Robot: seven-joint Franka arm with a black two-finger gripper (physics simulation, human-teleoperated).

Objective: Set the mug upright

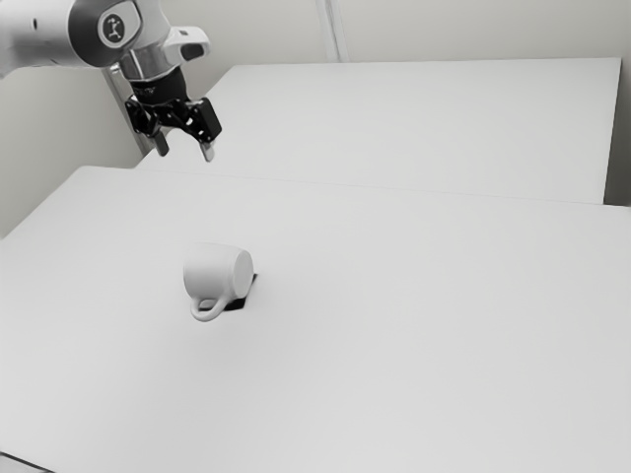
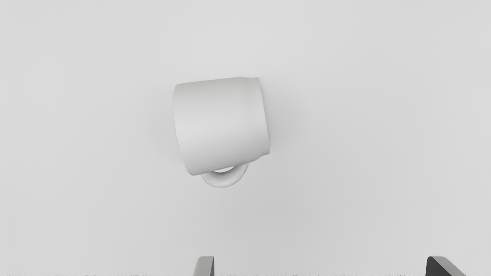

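exterior view: mug (image 1: 214, 271) on its side on table (image 1: 414, 325), claw (image 1: 185, 153) open, empty, above table; wrist view: handle (image 2: 224, 181) juts sideways, round wall might roll along table if one finger bumps it first.

Arm (image 1: 35, 37) extended; gripper (image 1: 185, 152) raised, pointing down, perhaps slightly tilted; fingers (image 2: 205, 266) spread apart.

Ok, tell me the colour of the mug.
The mug is plain white; the exterior view shows it best.
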